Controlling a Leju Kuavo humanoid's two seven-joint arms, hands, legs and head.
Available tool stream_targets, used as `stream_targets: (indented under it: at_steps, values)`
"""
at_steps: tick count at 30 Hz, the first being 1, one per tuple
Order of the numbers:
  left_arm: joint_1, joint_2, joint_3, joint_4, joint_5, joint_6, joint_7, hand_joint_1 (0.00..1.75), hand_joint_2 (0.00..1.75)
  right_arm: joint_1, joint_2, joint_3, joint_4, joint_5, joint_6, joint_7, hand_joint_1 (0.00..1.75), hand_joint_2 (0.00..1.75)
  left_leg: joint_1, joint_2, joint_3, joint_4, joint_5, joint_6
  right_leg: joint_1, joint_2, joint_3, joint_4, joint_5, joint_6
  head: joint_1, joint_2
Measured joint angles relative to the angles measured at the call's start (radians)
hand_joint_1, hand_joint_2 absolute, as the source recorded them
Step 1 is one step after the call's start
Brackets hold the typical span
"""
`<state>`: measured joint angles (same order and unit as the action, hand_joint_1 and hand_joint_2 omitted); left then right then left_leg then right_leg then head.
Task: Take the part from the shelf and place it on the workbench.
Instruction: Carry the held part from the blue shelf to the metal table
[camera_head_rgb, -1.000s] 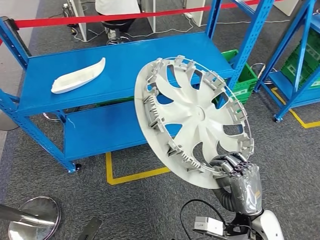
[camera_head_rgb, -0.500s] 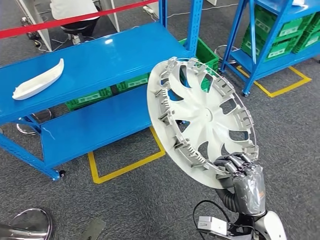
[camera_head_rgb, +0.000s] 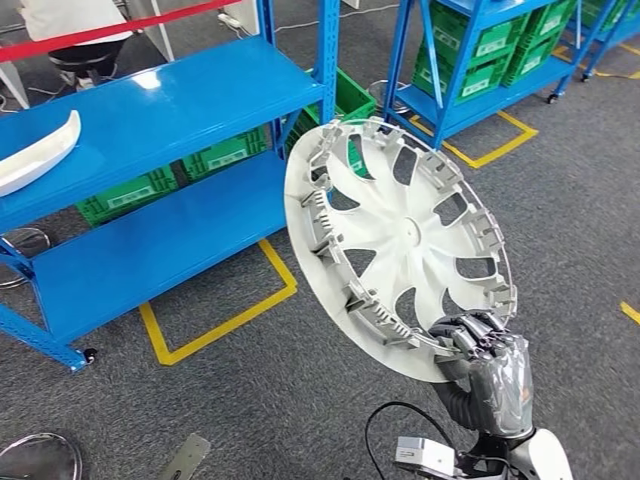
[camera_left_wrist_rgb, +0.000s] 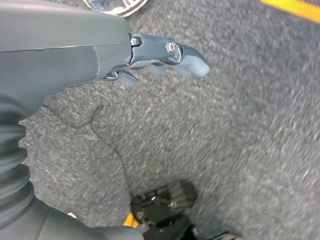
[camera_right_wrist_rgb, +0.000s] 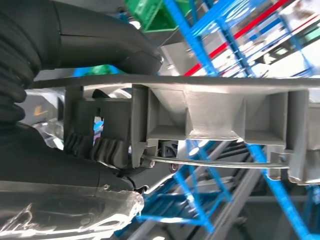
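A large white wheel cover (camera_head_rgb: 400, 240) with curved spokes and clips around its rim is held up in the air in the head view, tilted, its back side toward me. My right hand (camera_head_rgb: 490, 365) grips its lower rim, fingers curled over the edge. In the right wrist view the thumb (camera_right_wrist_rgb: 102, 42) lies on one face of the cover's rim (camera_right_wrist_rgb: 196, 107) and the dark fingers (camera_right_wrist_rgb: 94, 147) press the ribbed side. My left hand (camera_left_wrist_rgb: 124, 47) hangs over grey carpet with its fingers extended and nothing in it.
A blue two-level shelf (camera_head_rgb: 151, 110) stands at the left with a long white part (camera_head_rgb: 38, 150) on its top level. Green crates (camera_head_rgb: 219, 155) sit behind it, and more blue racks (camera_head_rgb: 483, 60) with green crates stand at the back right. Yellow floor tape (camera_head_rgb: 219, 325) marks the carpet.
The whole view has swung to the right: the blue shelf and the long white part have slid toward the left, and more racks have come in at the right. The wheel cover stays in my right hand.
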<state>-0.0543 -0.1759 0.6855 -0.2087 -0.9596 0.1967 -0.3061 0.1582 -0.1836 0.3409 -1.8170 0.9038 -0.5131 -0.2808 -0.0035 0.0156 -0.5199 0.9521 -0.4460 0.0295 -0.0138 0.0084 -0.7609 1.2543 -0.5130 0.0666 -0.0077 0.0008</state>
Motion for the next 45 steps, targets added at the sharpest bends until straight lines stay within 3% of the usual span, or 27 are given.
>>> stream_targets:
  at_steps: [2,3,4,5,7,10,12,14,15,16,17,19,21,22,24,25,27,29,31,32,33,36,38,39,40,44,45]
  values:
    - [0.000,0.000,0.000,0.000,-0.002,-0.003,0.005,0.00,1.75,0.001,0.001,-0.001,0.000,0.000,0.000,0.000,1.75,1.75,0.001,0.031,-0.030,0.007,0.019,-0.006,-0.008,-0.006,0.028,0.043,0.030,0.012,0.000,0.000]
    - [-0.001,0.000,0.000,0.000,-0.003,-0.005,0.007,0.00,1.75,0.001,0.001,-0.002,0.000,0.000,0.000,0.000,1.75,1.75,0.002,0.044,-0.045,0.012,0.026,-0.011,-0.012,-0.013,0.068,0.012,0.058,0.017,0.000,0.000]
    - [-0.002,0.000,0.000,0.000,-0.005,-0.008,0.008,0.00,1.75,0.002,0.001,-0.003,0.000,0.001,0.000,0.001,1.75,1.75,0.003,0.055,-0.058,0.020,0.032,-0.016,-0.014,-0.029,0.121,-0.048,0.067,0.023,0.000,0.000]
    - [-0.003,-0.001,-0.001,0.000,-0.008,-0.009,0.008,0.00,1.75,0.002,0.002,-0.004,-0.001,0.002,0.000,0.001,1.75,1.75,0.002,0.064,-0.070,0.028,0.037,-0.023,-0.012,-0.046,0.177,-0.124,0.057,0.024,0.000,0.000]
    - [-0.006,-0.002,-0.001,-0.001,-0.012,-0.010,0.007,0.00,1.75,0.005,0.003,-0.008,-0.003,0.003,-0.001,0.003,1.75,1.75,0.000,0.080,-0.082,0.037,0.050,-0.032,-0.005,-0.066,0.237,-0.224,0.025,0.012,-0.002,0.000]
    - [-0.005,-0.007,-0.001,0.000,-0.013,-0.015,0.006,0.00,1.75,0.015,0.004,-0.017,-0.004,0.007,-0.003,0.007,1.75,1.75,0.004,0.092,-0.093,0.040,0.060,-0.047,0.002,-0.043,0.217,-0.238,0.040,-0.026,-0.002,0.000]
    - [-0.002,-0.011,-0.001,0.000,-0.014,-0.019,0.005,0.00,1.75,0.019,0.006,-0.020,-0.005,0.014,-0.003,0.010,1.75,1.75,0.007,0.052,-0.118,0.094,-0.008,-0.057,0.001,-0.024,0.191,-0.240,0.065,-0.046,-0.004,0.000]
    - [-0.001,-0.014,-0.001,0.000,-0.014,-0.023,0.002,0.00,1.75,0.022,0.007,-0.021,-0.007,0.022,-0.003,0.015,1.75,1.75,0.007,0.004,-0.155,0.215,-0.113,-0.059,0.002,-0.001,0.160,-0.239,0.092,-0.055,-0.007,0.000]
    - [-0.001,-0.015,-0.001,0.000,-0.014,-0.025,0.001,0.00,1.75,0.024,0.008,-0.022,-0.008,0.025,-0.003,0.016,1.75,1.75,0.006,-0.006,-0.167,0.274,-0.143,-0.057,0.004,0.011,0.144,-0.239,0.104,-0.057,-0.008,0.000]
    - [-0.002,-0.016,-0.001,0.000,-0.015,-0.026,0.000,0.00,1.75,0.027,0.008,-0.024,-0.008,0.027,-0.003,0.017,1.75,1.75,0.004,-0.010,-0.168,0.311,-0.150,-0.052,0.006,0.024,0.128,-0.239,0.117,-0.058,-0.008,0.000]
    - [-0.002,-0.017,-0.001,0.000,-0.015,-0.027,-0.002,0.00,1.75,0.030,0.008,-0.025,-0.009,0.027,-0.003,0.018,1.75,1.75,0.001,-0.013,-0.153,0.315,-0.136,-0.046,0.008,0.037,0.113,-0.239,0.129,-0.058,-0.008,0.000]
    - [-0.004,-0.018,-0.002,0.000,-0.015,-0.029,-0.004,0.00,1.75,0.035,0.009,-0.028,-0.010,0.028,-0.003,0.019,1.75,1.75,-0.002,-0.034,-0.076,0.228,-0.084,-0.031,0.008,0.065,0.084,-0.239,0.153,-0.056,-0.008,0.000]
    - [-0.007,-0.019,-0.002,0.000,-0.015,-0.034,-0.008,0.00,1.75,0.039,0.009,-0.032,-0.014,0.031,-0.004,0.021,1.75,1.75,-0.003,-0.076,0.019,0.092,-0.073,-0.022,0.011,0.088,0.061,-0.238,0.176,-0.050,-0.008,0.000]
    - [-0.008,-0.021,-0.002,0.000,-0.016,-0.036,-0.010,0.00,1.75,0.041,0.009,-0.034,-0.016,0.033,-0.004,0.022,1.75,1.75,-0.004,-0.090,0.046,0.047,-0.080,-0.022,0.011,0.097,0.055,-0.240,0.187,-0.045,-0.008,0.000]
    - [-0.009,-0.025,-0.002,0.000,-0.016,-0.040,-0.013,0.00,1.75,0.049,0.009,-0.041,-0.021,0.039,-0.005,0.025,1.75,1.75,-0.003,-0.081,0.055,0.019,-0.080,-0.026,0.010,0.117,0.049,-0.250,0.211,-0.033,-0.009,0.000]
    - [-0.010,-0.028,-0.002,0.000,-0.016,-0.042,-0.014,0.00,1.75,0.054,0.009,-0.045,-0.024,0.041,-0.005,0.027,1.75,1.75,-0.003,-0.069,0.051,0.017,-0.073,-0.022,0.011,0.112,0.045,-0.252,0.214,-0.028,-0.009,0.000]
    - [-0.011,-0.034,-0.002,0.000,-0.016,-0.047,-0.015,0.00,1.75,0.062,0.009,-0.050,-0.030,0.044,-0.005,0.031,1.75,1.75,0.001,-0.043,0.045,0.013,-0.059,-0.011,0.015,0.068,0.022,-0.205,0.176,-0.018,-0.001,0.000]
    - [-0.010,-0.039,-0.003,0.000,-0.018,-0.050,-0.016,0.00,1.75,0.066,0.009,-0.052,-0.035,0.046,-0.005,0.035,1.75,1.75,0.000,-0.015,0.036,0.014,-0.049,-0.006,0.014,0.015,-0.024,-0.070,0.092,-0.011,0.006,0.000]
    - [-0.009,-0.040,-0.003,0.000,-0.021,-0.052,-0.017,0.00,1.75,0.072,0.009,-0.055,-0.040,0.048,-0.004,0.037,1.75,1.75,-0.001,0.014,0.028,0.014,-0.043,-0.007,0.010,-0.001,-0.048,0.041,0.038,-0.004,0.007,0.000]
    - [-0.010,-0.040,-0.003,0.000,-0.023,-0.054,-0.017,0.00,1.75,0.076,0.009,-0.058,-0.043,0.051,-0.004,0.039,1.75,1.75,0.000,0.028,0.026,0.015,-0.042,-0.008,0.009,-0.005,-0.032,0.043,0.037,-0.003,0.007,0.000]
    - [-0.010,-0.041,-0.003,0.000,-0.025,-0.056,-0.017,0.00,1.75,0.080,0.009,-0.060,-0.047,0.053,-0.004,0.040,1.75,1.75,0.000,0.041,0.025,0.015,-0.041,-0.010,0.008,-0.010,0.005,0.001,0.051,-0.003,0.007,0.000]
    - [-0.014,-0.044,-0.004,0.000,-0.032,-0.063,-0.021,0.00,1.75,0.088,0.009,-0.067,-0.062,0.056,-0.005,0.042,1.75,1.75,-0.005,0.073,0.027,0.016,-0.046,-0.020,0.018,-0.062,0.144,-0.199,0.093,-0.016,0.006,0.000]
    - [-0.017,-0.044,-0.004,0.000,-0.033,-0.065,-0.023,0.00,1.75,0.090,0.009,-0.071,-0.069,0.056,-0.005,0.042,1.75,1.75,-0.009,0.091,0.028,0.016,-0.048,-0.029,0.026,-0.072,0.164,-0.237,0.089,-0.030,0.005,0.000]
    - [-0.019,-0.044,-0.004,0.000,-0.033,-0.066,-0.024,0.00,1.75,0.092,0.009,-0.074,-0.071,0.056,-0.005,0.042,1.75,1.75,-0.010,0.100,0.029,0.016,-0.049,-0.033,0.025,-0.059,0.161,-0.238,0.090,-0.036,0.005,0.000]
    - [-0.022,-0.044,-0.004,0.000,-0.033,-0.067,-0.024,0.00,1.75,0.096,0.009,-0.077,-0.073,0.056,-0.005,0.042,1.75,1.75,-0.009,0.099,0.030,0.017,-0.053,-0.039,0.024,-0.049,0.160,-0.241,0.091,-0.041,0.005,0.000]
    - [-0.029,-0.045,-0.004,0.000,-0.033,-0.068,-0.024,0.00,1.75,0.100,0.010,-0.082,-0.080,0.056,-0.005,0.042,1.75,1.75,-0.003,0.003,-0.024,0.124,-0.119,-0.048,0.015,-0.014,0.162,-0.252,0.096,-0.055,0.004,0.000]
    - [-0.028,-0.045,-0.004,0.000,-0.033,-0.068,-0.024,0.00,1.75,0.100,0.010,-0.082,-0.080,0.056,-0.005,0.042,1.75,1.75,-0.003,-0.003,-0.035,0.146,-0.130,-0.048,0.015,-0.011,0.162,-0.252,0.096,-0.055,0.004,0.000]
